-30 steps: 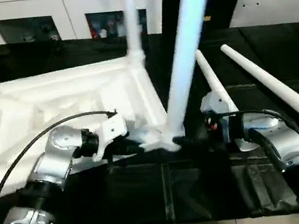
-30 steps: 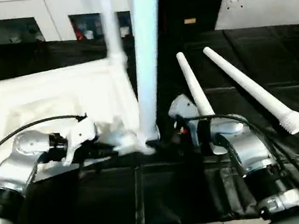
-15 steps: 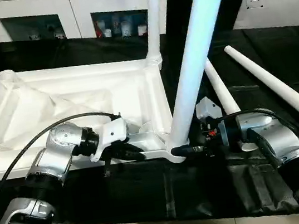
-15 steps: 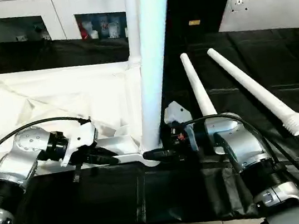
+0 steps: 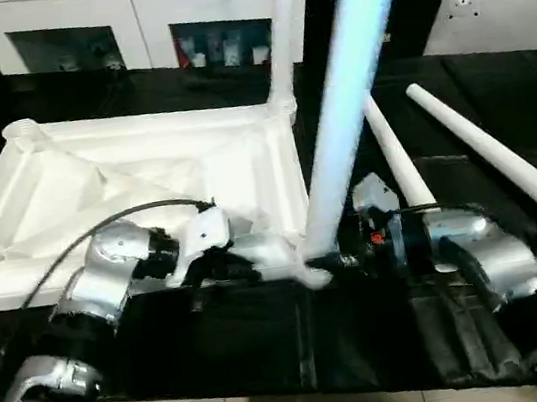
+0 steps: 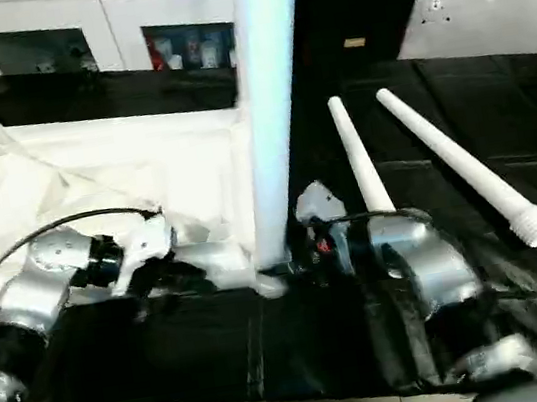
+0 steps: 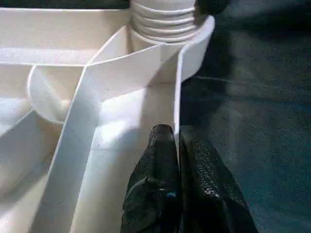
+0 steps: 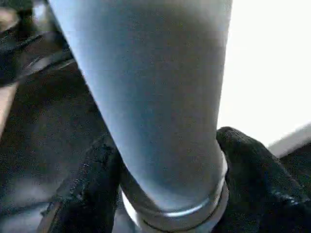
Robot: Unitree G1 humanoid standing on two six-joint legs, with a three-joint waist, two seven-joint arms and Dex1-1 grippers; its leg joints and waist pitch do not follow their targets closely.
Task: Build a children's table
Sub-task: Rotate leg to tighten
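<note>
Tabletop (image 5: 142, 169) lies ribs-up; our left hand (image 7: 177, 160) pinches its rim steady while our right hand (image 8: 165, 189) grasps the upright leg (image 5: 340, 140) at its socket.

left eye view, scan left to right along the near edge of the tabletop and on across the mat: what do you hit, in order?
left gripper pinching the tabletop rim → upright leg in the near corner socket → right gripper at that leg's base → loose leg lying on the mat → second loose leg.
</note>
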